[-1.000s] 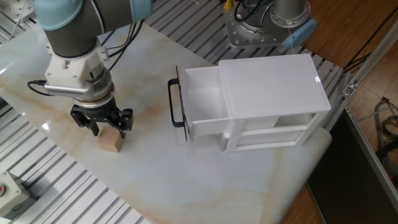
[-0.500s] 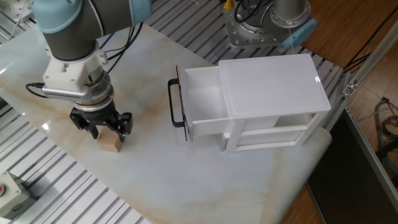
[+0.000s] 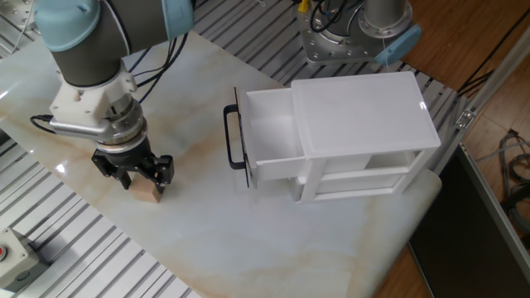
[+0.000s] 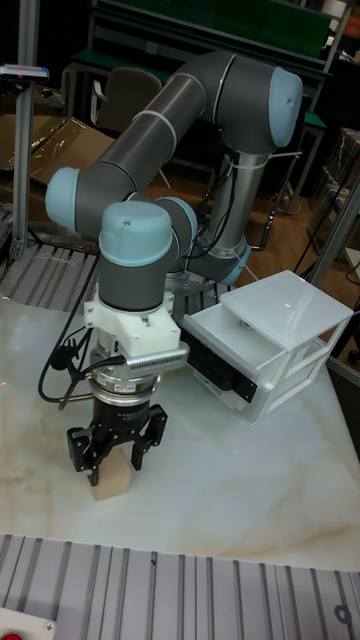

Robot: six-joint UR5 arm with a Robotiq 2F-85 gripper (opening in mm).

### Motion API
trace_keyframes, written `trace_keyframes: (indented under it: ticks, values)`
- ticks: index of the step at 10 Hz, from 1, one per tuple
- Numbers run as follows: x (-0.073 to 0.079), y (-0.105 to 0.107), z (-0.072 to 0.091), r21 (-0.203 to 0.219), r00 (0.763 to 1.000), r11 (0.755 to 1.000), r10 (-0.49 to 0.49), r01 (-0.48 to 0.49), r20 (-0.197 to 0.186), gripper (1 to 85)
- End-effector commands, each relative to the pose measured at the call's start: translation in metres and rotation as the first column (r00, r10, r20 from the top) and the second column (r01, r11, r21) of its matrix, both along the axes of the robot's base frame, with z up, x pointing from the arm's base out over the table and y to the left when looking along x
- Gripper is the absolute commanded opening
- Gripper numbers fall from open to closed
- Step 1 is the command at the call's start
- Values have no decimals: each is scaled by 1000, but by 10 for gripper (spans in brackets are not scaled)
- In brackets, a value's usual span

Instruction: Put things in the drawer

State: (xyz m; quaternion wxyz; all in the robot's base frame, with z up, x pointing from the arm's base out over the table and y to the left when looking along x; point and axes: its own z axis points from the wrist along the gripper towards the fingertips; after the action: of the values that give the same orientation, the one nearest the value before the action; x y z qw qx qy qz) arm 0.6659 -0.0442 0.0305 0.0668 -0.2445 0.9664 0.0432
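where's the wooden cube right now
The wooden cube sits on the marble tabletop at the left of the fixed view, directly under the gripper, well left of the open drawer.

My gripper [image 3: 137, 177] hides most of the cube [image 3: 150, 194]; I can't tell whether the fingers touch it.

No legible text, labels, brands, numbers or signs found on any surface in either view.
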Motion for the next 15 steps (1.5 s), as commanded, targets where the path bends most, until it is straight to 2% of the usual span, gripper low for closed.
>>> trace_keyframes:
  ticks: [1,2,3,4,5,6,7,8,9,12,14,15]
  values:
    - [3,1,-3,25,999,999,-49,49,7,520]
    - [8,3,-2,29,995,995,-99,98,14,283]
    - [13,5,0,40,989,988,-147,146,22,117]
    - [12,3,1,29,987,987,-162,161,22,23]
    - [8,-3,4,3,985,985,-173,172,19,10]
    - [7,-4,8,-2,983,983,-184,185,20,10]
    - [13,-10,12,-26,979,980,-197,198,49,10]
    - [11,-12,20,-38,978,978,-201,203,53,10]
    - [8,-13,34,-58,976,975,-210,213,57,10]
    - [1,2,85,-47,975,975,-216,218,43,10]
    - [-3,15,110,-64,975,973,-221,223,28,10]
    - [-8,20,128,-80,977,973,-214,215,24,10]
